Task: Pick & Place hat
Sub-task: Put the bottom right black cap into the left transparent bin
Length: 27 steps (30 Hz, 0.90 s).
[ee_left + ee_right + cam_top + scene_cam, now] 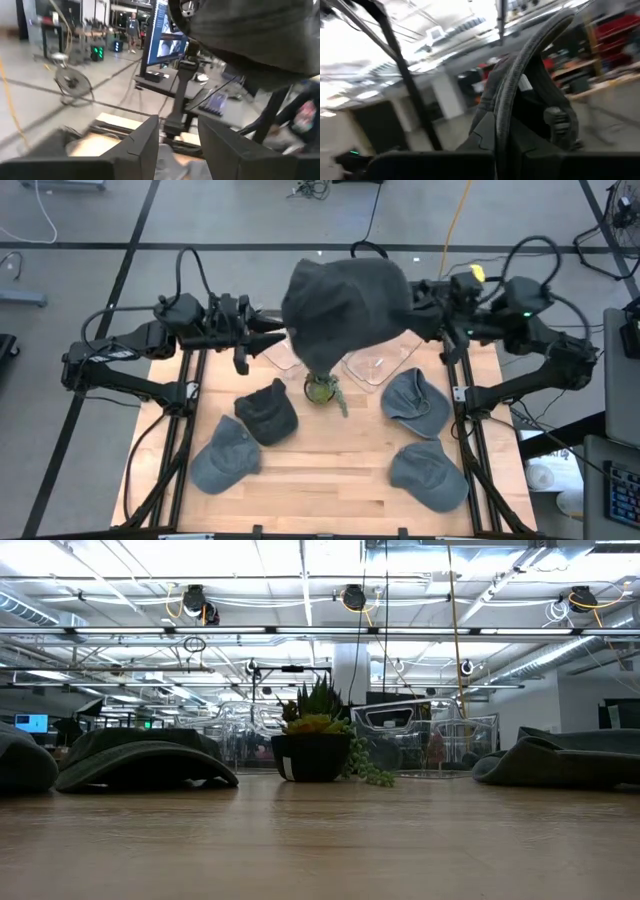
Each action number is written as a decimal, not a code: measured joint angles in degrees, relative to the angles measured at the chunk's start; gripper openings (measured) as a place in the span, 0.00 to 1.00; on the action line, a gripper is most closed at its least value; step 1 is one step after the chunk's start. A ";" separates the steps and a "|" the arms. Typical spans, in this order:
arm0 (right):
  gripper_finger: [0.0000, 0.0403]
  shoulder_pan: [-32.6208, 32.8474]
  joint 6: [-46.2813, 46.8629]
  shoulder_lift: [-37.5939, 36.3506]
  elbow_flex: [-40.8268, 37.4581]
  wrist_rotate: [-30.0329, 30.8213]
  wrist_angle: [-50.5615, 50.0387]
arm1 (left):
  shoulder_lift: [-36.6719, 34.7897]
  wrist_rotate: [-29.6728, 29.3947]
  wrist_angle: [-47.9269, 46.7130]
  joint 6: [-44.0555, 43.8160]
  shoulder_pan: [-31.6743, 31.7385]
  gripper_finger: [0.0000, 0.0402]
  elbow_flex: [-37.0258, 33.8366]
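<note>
Dark grey fabric hat (345, 310) hangs high above the wooden table (330, 470), pinched by the shut right gripper (412, 305) at its edge. The left gripper (283, 335) sits beside it, fingers parted and empty, so this looks like the carry step; next the left gripper closes on the hat and the right lets go.

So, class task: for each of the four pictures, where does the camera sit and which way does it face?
High: overhead, looking down; both arms, lifted hat, table.
Low: table height, facing the room; plant, no arms.
Left wrist: on the left arm, past open left gripper.
Right wrist: on the right arm; right gripper gripping hat brim.
High and low share the plant.
</note>
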 joint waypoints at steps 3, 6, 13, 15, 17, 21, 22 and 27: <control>0.00 0.00 -5.42 -0.39 0.06 3.91 -4.13 | 0.00 1.63 0.15 -5.52 0.07 0.39 0.00; 0.00 -0.02 -9.56 0.18 -0.13 4.75 -5.63 | 0.00 4.13 0.70 -10.03 0.07 0.41 0.01; 0.00 0.00 -12.66 1.10 -0.03 3.00 -5.06 | 0.02 7.78 4.98 -15.74 0.31 0.50 0.07; 0.00 0.00 -12.72 1.72 -0.05 2.73 -5.19 | 0.02 8.23 6.00 -16.58 0.61 0.53 0.09; 0.00 0.00 -13.29 2.16 -0.11 2.73 -5.07 | 0.02 9.41 6.32 -17.62 1.07 0.55 0.09; 0.00 0.00 -13.52 2.63 -0.09 2.26 -3.65 | 0.07 10.00 6.26 -18.52 1.47 0.57 0.09; 0.00 -0.02 -13.63 2.93 -0.09 1.64 -3.39 | 0.07 10.00 6.26 -18.52 1.47 0.57 0.09; 0.00 -0.02 -14.03 4.64 -0.11 1.49 -1.35 | 0.07 10.02 5.60 -18.63 1.47 0.57 0.09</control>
